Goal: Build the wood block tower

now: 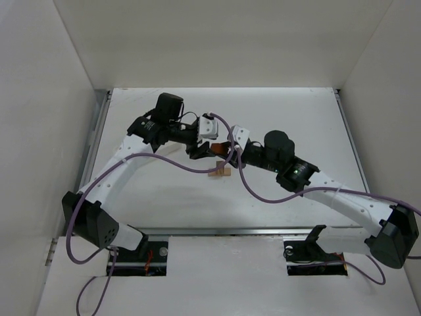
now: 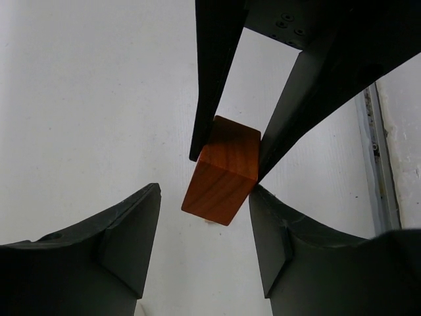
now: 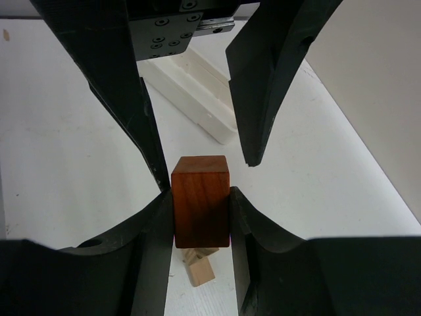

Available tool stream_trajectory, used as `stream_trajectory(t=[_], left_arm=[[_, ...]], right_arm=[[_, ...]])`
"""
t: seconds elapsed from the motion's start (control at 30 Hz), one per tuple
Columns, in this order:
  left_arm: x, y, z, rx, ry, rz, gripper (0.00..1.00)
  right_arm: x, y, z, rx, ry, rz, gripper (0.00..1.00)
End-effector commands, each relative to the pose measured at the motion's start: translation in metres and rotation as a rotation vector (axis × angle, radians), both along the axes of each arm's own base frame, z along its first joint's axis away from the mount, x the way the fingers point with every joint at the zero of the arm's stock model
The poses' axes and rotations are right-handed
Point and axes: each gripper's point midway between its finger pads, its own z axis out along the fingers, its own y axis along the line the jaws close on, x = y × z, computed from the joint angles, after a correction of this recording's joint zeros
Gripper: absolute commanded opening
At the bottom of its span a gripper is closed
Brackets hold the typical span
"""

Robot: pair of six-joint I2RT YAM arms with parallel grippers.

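Observation:
My right gripper is shut on a reddish-brown wooden block and holds it in the air above the table. My left gripper faces it from the other side, open, its fingers straddling the far end of the same block; one tip is at the block's corner, the other stands apart. A few pale tan blocks lie together on the table below the held block, near the middle in the top view. There both grippers meet, left and right.
A long white plastic tray lies on the table beyond the grippers in the right wrist view. White walls enclose the table on three sides. A metal rail runs along the table's edge.

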Motion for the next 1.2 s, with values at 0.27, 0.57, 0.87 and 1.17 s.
stream_trajectory(t=[0.27,0.57,0.87,1.17], left_arm=[[0.001,-0.01,0.023,-0.022,-0.071,-0.077,0.32],[-0.001,-0.009,0.021,-0.013,-0.052,-0.076,0.06],[0.0,-0.007,0.004,-0.02,0.09,0.057,0.0],[0.001,0.002,-0.002,-0.043,0.087,0.117,0.0]], right_arm=[[-0.014,0.01,0.028,0.072,-0.051,0.08,0.0],[-0.014,0.011,0.015,0.032,-0.02,0.09,0.0],[-0.007,0.009,0.002,-0.014,0.018,0.05,0.4],[-0.01,0.007,-0.004,-0.02,0.032,0.04,0.56]])
